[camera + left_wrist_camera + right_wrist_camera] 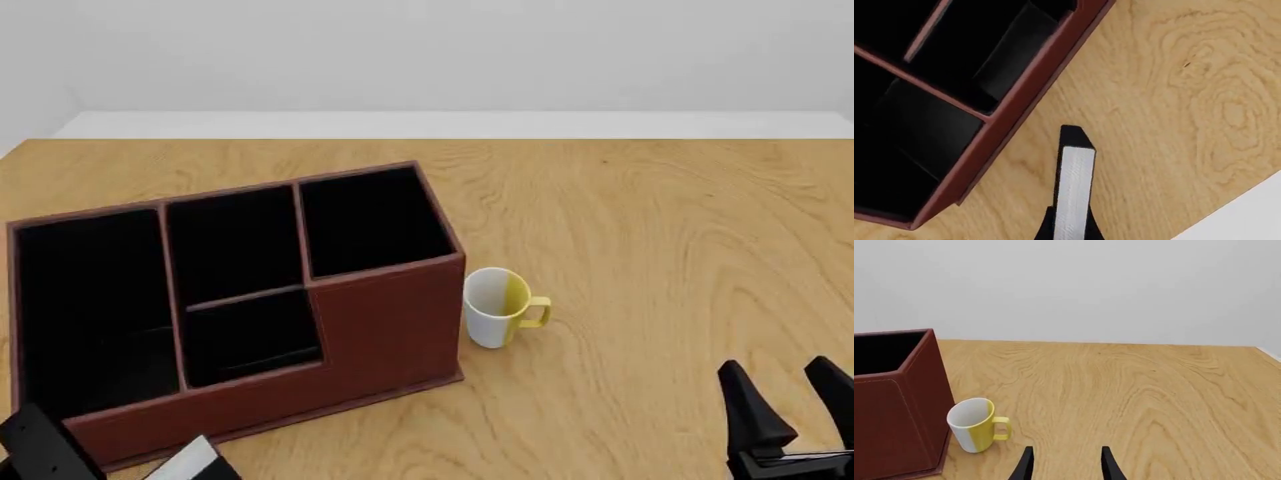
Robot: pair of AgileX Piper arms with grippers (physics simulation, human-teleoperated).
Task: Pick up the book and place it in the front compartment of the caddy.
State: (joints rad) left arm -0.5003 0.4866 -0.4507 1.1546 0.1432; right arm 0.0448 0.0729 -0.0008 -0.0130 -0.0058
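Evenly bright, diffuse, sharp throughout; faint soft shadow beside mug point(501, 306) toward nine o'clock; caddy point(387, 330) interior near-black, without glare or edge distortion.

From my station the table point(641, 230) reads as light wood with bold swirling grain and a smooth, low-sheen finish. The caddy point(387, 330), just beside my left gripper point(1071, 235), has matt reddish-brown walls that look like leather or leatherette with a stitched-looking edge, and a dull black lining. The book point(1074, 185) between that gripper's fingers shows a matt black cover and a white, finely ribbed paper edge. Ahead and left of my right gripper point(1066, 465), the mug point(973, 424) looks like smooth ceramic, white and yellow.
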